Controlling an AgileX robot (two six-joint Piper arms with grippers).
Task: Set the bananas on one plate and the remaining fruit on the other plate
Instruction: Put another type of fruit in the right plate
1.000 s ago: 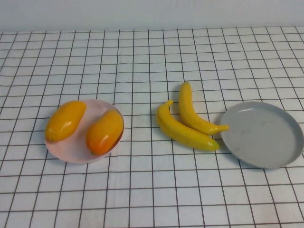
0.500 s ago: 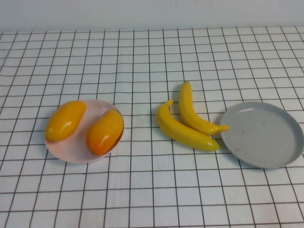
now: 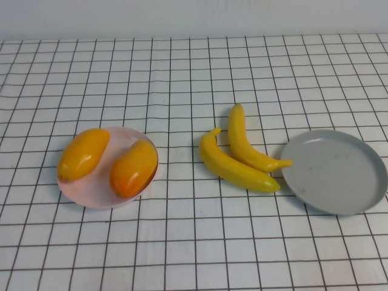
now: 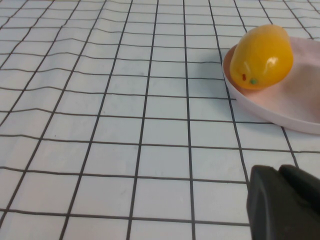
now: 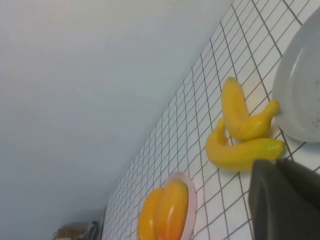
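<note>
Two yellow bananas [image 3: 236, 167] [image 3: 245, 142] lie side by side on the cloth, the stem tip of one touching the rim of the empty grey plate [image 3: 339, 176] on their right. Two orange-yellow mango-like fruits [image 3: 83, 154] [image 3: 133, 168] lie on the pink plate [image 3: 91, 197] at the left. Neither gripper shows in the high view. My left gripper [image 4: 279, 172] is shut and empty, low over the cloth near the pink plate [image 4: 285, 107] and one mango [image 4: 261, 56]. My right gripper [image 5: 276, 165] is shut and empty, back from the bananas [image 5: 240, 152] and grey plate [image 5: 305, 95].
A white cloth with a black grid [image 3: 194, 242] covers the table. A plain pale wall [image 3: 194, 18] runs along the far edge. Open cloth lies in front of the two plates.
</note>
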